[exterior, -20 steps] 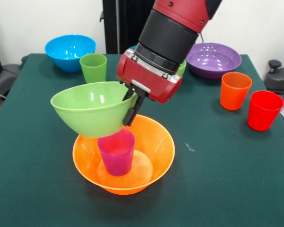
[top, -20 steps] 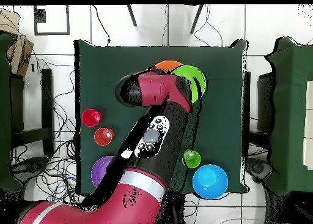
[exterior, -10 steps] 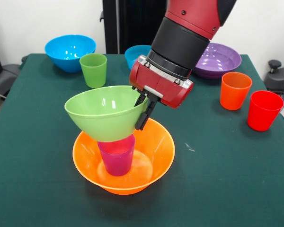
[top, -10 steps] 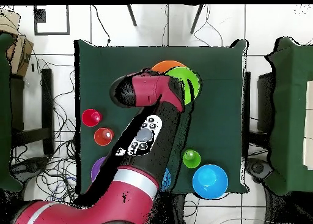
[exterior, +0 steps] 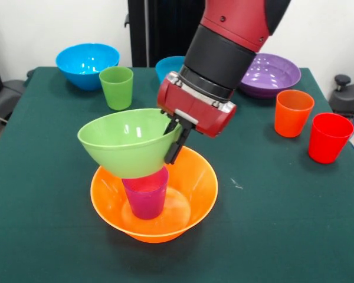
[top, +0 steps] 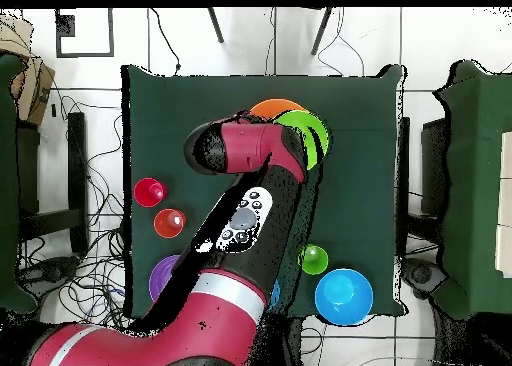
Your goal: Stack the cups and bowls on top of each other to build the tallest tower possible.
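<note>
Front view gives me the gripper [exterior: 174, 138] pinching the rim of the green bowl [exterior: 127, 141], which tilts over the purple cup [exterior: 146, 191] standing inside the orange bowl [exterior: 192, 197] near the table's [exterior: 47, 194] front edge. I see open cloth on both sides there. Along the right edge stand the orange cup [exterior: 293, 112] and red cup [exterior: 328, 137], well apart from the gripper.

Lab (floor cables [top: 95, 272], robot arm [exterior: 224, 47])
</note>
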Controlling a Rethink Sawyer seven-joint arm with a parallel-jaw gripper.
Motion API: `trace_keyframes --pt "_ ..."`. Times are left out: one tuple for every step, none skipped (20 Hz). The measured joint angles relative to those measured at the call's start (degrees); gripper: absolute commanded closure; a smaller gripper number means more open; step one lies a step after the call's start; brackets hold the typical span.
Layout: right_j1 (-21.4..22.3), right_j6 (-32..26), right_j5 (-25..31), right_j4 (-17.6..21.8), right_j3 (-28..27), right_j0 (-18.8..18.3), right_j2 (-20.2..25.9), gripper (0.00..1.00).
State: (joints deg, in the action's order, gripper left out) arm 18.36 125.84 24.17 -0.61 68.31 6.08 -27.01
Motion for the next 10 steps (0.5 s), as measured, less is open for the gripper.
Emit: trace_keyframes --pt "0.0 0.0 0.0 0.0 0.0 -0.2 0.0 1.0" --pt "0.0 0.0 0.0 0.0 0.0 -0.5 0.0 1.0" --pt "0.0 0.0 0.0 0.0 0.0 -0.8 0.0 1.0" --pt "0.0 0.0 0.0 0.0 0.0 -1.0 0.0 1.0" --pt "0.0 0.0 0.0 0.0 0.0 -1.2 0.0 1.0" --pt "0.0 0.0 0.0 0.0 0.0 -1.4 0.0 1.0" --pt "0.0 0.0 0.0 0.0 0.0 -1.6 0.0 1.0" --pt "0.0 0.0 0.0 0.0 0.0 -1.8 0.0 1.0" --pt "0.0 0.0 0.0 0.0 0.0 -1.9 0.0 1.0" --pt "0.0 0.0 0.0 0.0 0.0 -2.0 0.0 1.0"
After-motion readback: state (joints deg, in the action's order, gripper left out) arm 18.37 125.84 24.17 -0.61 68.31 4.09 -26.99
